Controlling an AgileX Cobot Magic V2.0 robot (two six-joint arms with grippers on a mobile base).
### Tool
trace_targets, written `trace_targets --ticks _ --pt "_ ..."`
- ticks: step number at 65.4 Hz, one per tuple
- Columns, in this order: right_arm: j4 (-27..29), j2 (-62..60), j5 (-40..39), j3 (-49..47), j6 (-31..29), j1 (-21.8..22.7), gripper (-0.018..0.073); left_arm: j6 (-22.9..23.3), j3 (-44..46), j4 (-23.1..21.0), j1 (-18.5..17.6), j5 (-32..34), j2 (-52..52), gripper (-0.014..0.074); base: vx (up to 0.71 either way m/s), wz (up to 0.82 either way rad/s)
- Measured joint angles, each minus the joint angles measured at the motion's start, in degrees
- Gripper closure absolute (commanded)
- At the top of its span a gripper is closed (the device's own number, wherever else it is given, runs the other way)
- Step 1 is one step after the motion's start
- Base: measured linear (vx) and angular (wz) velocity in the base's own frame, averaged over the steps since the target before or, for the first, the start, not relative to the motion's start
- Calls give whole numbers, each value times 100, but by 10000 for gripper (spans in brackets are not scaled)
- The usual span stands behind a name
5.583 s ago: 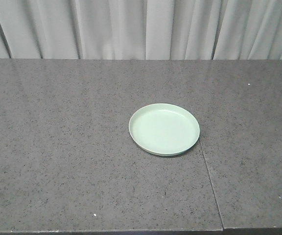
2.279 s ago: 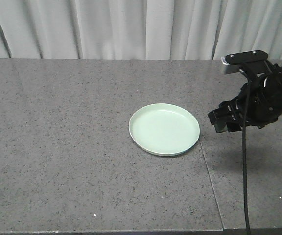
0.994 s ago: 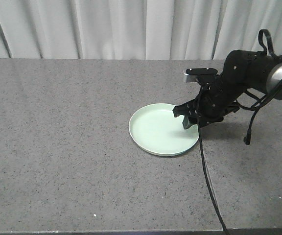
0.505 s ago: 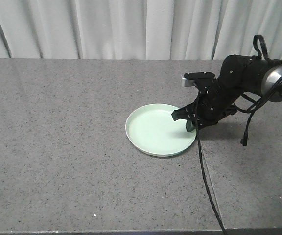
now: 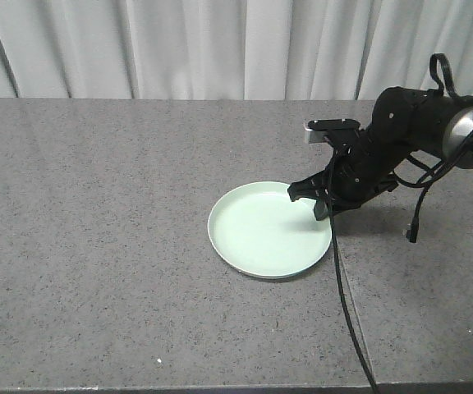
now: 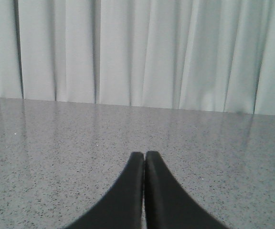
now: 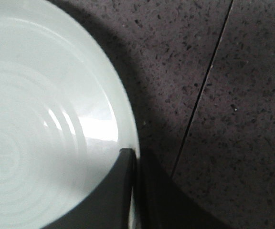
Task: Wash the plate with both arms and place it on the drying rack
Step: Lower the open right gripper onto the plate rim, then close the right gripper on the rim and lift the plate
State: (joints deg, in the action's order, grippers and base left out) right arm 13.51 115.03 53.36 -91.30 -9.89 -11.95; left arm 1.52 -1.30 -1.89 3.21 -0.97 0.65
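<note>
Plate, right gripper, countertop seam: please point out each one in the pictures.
plate (image 5: 261, 234): front view, bare middle of its inside.
right gripper (image 7: 136, 157): right wrist view, between the fingertips at the plate's rim.
countertop seam (image 7: 206, 76): right wrist view, middle of the dark line.

Black fingers astride the plate rim

- A long grey speckled stone counter is stretching across, like a kitchen top.
- White pleated curtains are hanging behind, looking like a test room.
</note>
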Motion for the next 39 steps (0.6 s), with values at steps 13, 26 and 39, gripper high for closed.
trace_targets --ticks 13,26,39 --pt "74 -481 254 0 -107 0 564 0 0 0 0 0 0 603 0 0" --pt "615 -998 735 6 -595 -5 561 0 0 0 0 0 0 603 0 0" --pt "802 -1528 843 279 -729 -11 561 0 0 0 0 0 0 603 0 0"
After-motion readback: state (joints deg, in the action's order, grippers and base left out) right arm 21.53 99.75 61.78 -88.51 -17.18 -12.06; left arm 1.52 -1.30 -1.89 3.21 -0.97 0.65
